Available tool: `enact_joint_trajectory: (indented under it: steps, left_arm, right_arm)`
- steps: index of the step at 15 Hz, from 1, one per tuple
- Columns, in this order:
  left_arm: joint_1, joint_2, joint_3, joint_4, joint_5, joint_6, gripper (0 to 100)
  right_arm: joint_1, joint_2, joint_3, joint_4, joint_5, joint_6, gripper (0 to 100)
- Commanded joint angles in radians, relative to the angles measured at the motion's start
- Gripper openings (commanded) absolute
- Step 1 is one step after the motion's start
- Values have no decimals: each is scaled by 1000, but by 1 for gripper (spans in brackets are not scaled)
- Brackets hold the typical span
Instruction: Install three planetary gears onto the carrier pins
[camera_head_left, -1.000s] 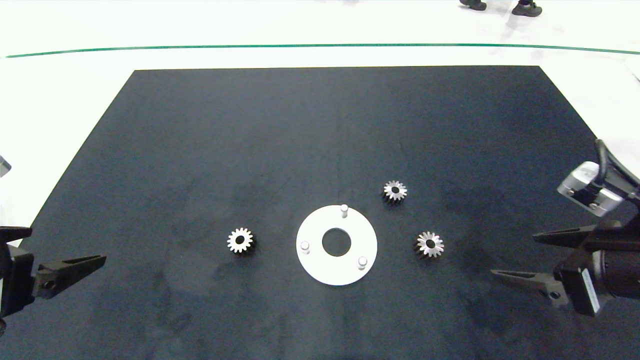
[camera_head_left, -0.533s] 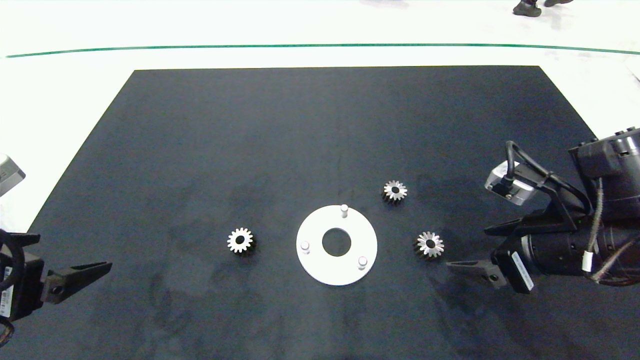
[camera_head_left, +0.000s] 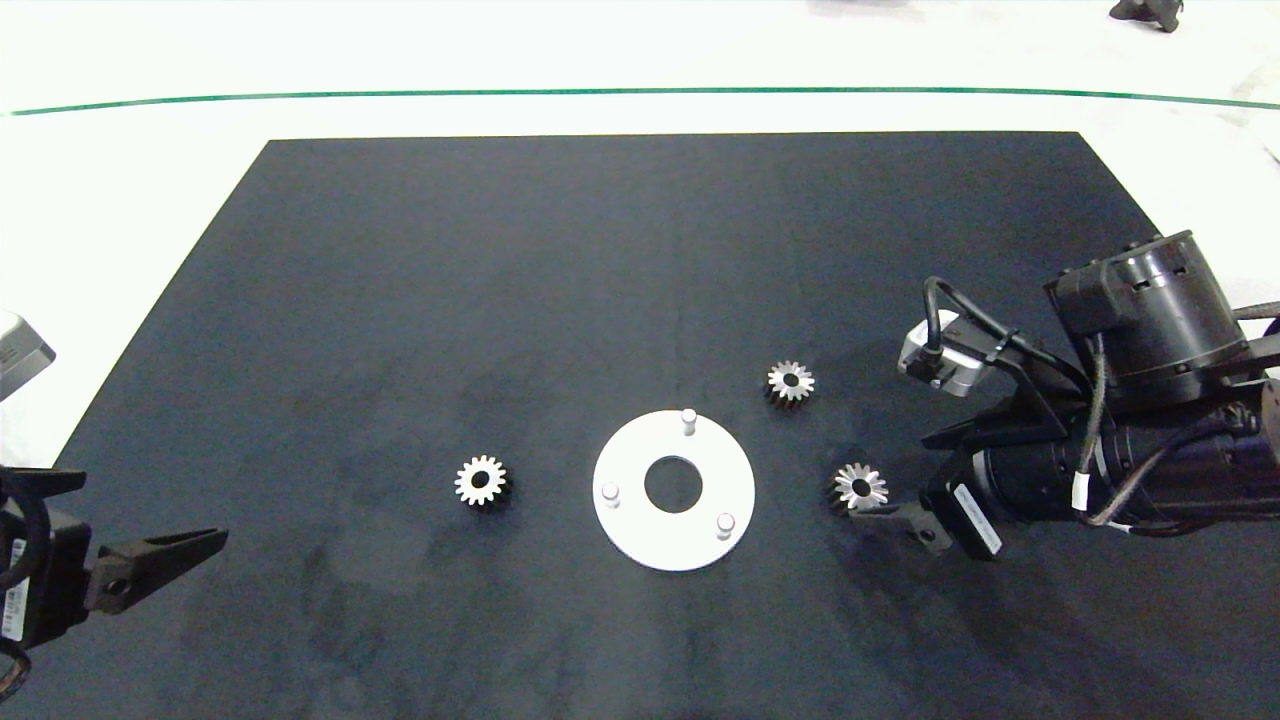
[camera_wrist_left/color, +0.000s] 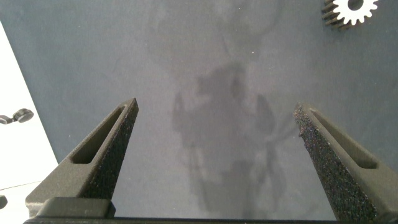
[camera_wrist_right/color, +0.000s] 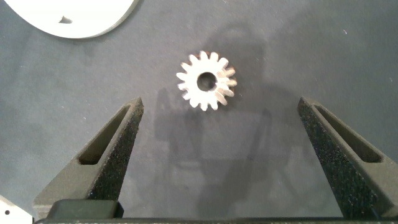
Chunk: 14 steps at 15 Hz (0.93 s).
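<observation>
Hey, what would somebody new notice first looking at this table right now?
The white carrier disc sits mid-mat, its three pins bare. Three planetary gears lie loose around it. The right gripper, open, hovers by the nearest right-side gear; the left gripper waits open at the mat's left edge.

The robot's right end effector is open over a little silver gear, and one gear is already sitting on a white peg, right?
Not quite. The right end effector is open by a gear, but no gear is on a peg yet. The head view shows all three carrier pins bare, and all three planetary gears lying on the black mat beside the white disc.
</observation>
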Motion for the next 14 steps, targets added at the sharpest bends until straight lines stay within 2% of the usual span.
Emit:
enact_joint_trajectory:
  steps: [1,3,4,5,14]
  left_arm:
    - [0,-8,0,2,0,2,100]
    - [0,-9,5,1,0,2,100]
    - [0,-14,4,1,0,2,100]
    - [5,-17,2,1,0,2,100]
    - [9,-22,-1,1,0,2,100]
  right_arm:
    - [32,14,-24,21,-10,-2,100]
    - [47,31,-26,26,-21,-7,100]
    - [49,51,-30,24,-43,-16,100]
    - [49,65,-35,24,-50,-23,100]
    - [37,149,-88,19,-50,-25,100]
